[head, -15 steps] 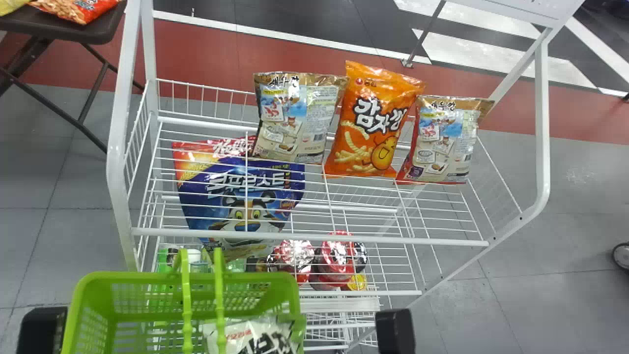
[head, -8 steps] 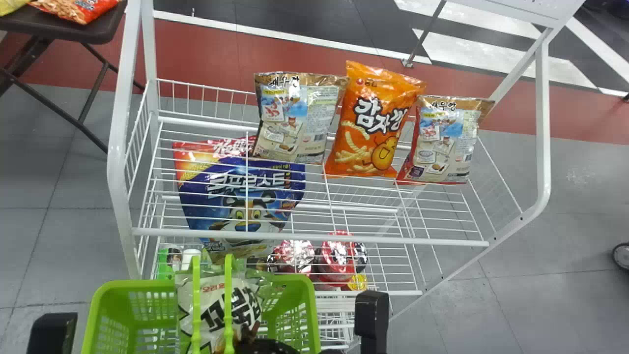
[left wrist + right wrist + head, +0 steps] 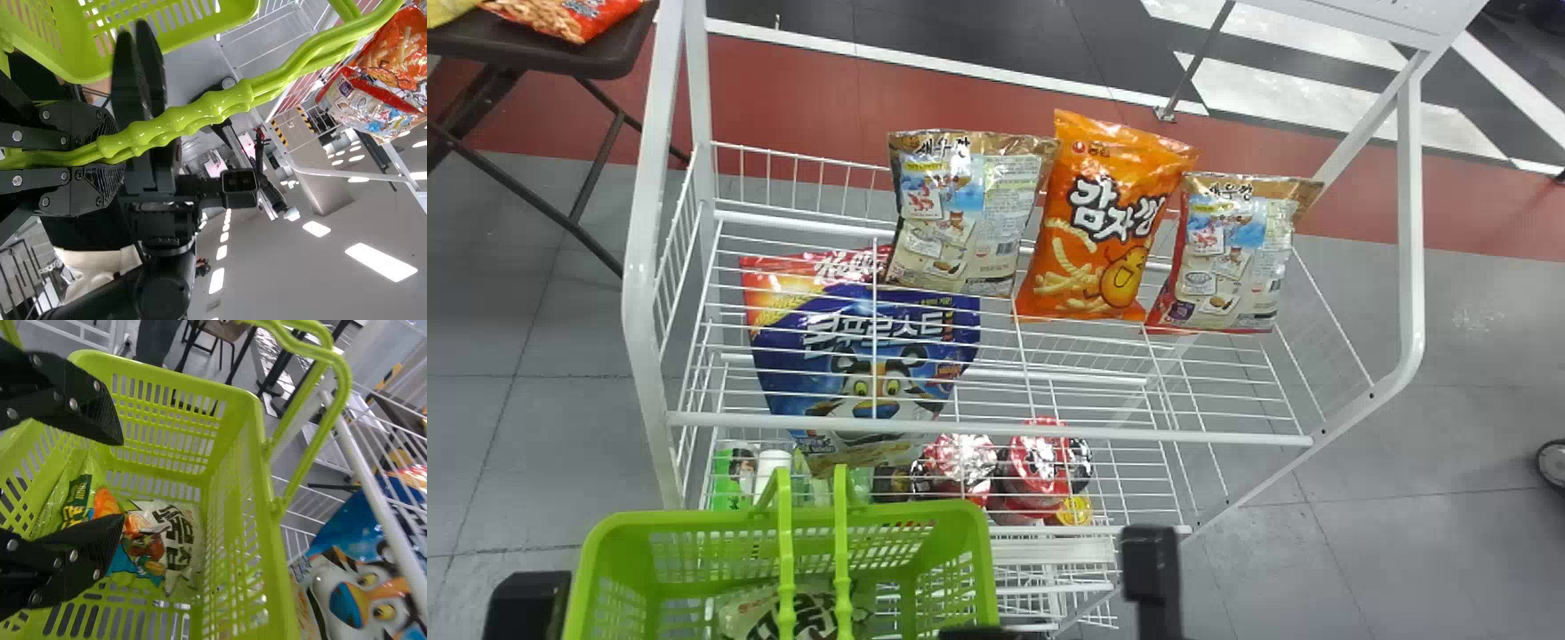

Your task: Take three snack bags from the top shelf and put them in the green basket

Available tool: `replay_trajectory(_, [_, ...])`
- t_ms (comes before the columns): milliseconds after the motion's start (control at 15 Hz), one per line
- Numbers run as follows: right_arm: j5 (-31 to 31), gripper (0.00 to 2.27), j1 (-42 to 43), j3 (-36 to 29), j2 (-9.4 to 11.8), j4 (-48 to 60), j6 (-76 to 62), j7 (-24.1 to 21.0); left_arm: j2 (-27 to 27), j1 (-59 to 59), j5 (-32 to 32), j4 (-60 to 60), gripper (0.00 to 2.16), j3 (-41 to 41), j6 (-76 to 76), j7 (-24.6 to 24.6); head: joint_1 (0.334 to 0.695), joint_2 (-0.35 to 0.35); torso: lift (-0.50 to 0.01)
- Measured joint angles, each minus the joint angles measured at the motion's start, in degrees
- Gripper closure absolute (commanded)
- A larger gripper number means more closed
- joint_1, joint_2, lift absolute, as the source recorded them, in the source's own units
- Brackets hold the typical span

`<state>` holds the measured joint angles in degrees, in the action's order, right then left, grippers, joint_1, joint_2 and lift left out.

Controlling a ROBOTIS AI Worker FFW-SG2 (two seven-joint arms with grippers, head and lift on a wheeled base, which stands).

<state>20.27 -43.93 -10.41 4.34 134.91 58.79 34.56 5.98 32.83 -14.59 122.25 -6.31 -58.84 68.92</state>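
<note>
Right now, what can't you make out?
- Snack bags in the basket: partly behind the right gripper in the right wrist view; total uncertain.
- Basket's near side: cut off by the head view's bottom edge.
- Red packages under the wire shelf: crossed by its wires in the head view; contents unclear.
- Yellow bag: cut off by the head view's corner.

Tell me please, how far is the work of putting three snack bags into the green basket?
Seemingly two of three done: in the green basket lie a green bag and a white bag with black lettering; I cannot tell whether another hides beneath.

In hand: the left end effector grips the basket's handles; the right one is open, without a bag.

Left: probably one more bag, perhaps the orange one on the rack.
</note>
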Motion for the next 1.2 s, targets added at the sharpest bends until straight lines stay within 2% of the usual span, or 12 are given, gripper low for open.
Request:
replay_trajectory(133, [1.48,0.06,-0.47,-3.2,-1.38,-0.06,-13.2,-0.11,0.0,-0.34,0.19,0.0,1.81,-0.58,-0.21,-0.32,0.695,-0.35,-0.035])
replay_trajectory(267, [1.12,0.09,0.05,-4.76,-2.11,-1.66,-32.23,-0.59,0.0,-0.58,0.35,-0.13,1.81,-1.17,-0.25,-0.63,0.695,-0.35,-0.035])
replay_trajectory(333, [0.57,0.09,0.87,-5.19,-2.26,-2.22,-37.8,-1.55,0.0,-0.64,0.42,-0.22,1.81,-1.35,-0.24,-0.64,0.695,-0.35,-0.035])
replay_trajectory(467, [-1.23,0.1,4.4,-5.94,-2.65,-3.95,-45.35,-6.35,-0.03,-0.67,0.52,-0.56,1.81,-1.49,-0.12,-0.71,0.695,-0.35,-0.035])
replay_trajectory(600, [-5.34,0.12,9.85,-6.1,-2.75,-7.39,-49.67,-10.42,-0.08,-0.67,0.53,-0.91,1.81,-1.53,0.07,-0.72,0.695,-0.35,-0.035])
replay_trajectory(733, [-8.59,0.15,15.78,-6.31,-2.76,-11.81,-51.3,-11.66,-0.07,-0.67,0.53,-1.03,1.81,-1.57,0.15,-0.61,0.695,-0.35,-0.035])
replay_trajectory(1067, [-10.8,0.15,23.95,-6.94,-2.76,-20.03,-51.43,-15.71,0.15,-0.74,0.71,-1.05,1.81,-1.56,-0.17,-0.54,0.695,-0.35,-0.035])
replay_trajectory(1200, [-11.71,0.15,27.41,-7.18,-2.75,-23.37,-51.25,-15.96,0.22,-0.72,0.71,-1.04,1.81,-1.59,-0.19,-0.54,0.695,-0.35,-0.035])
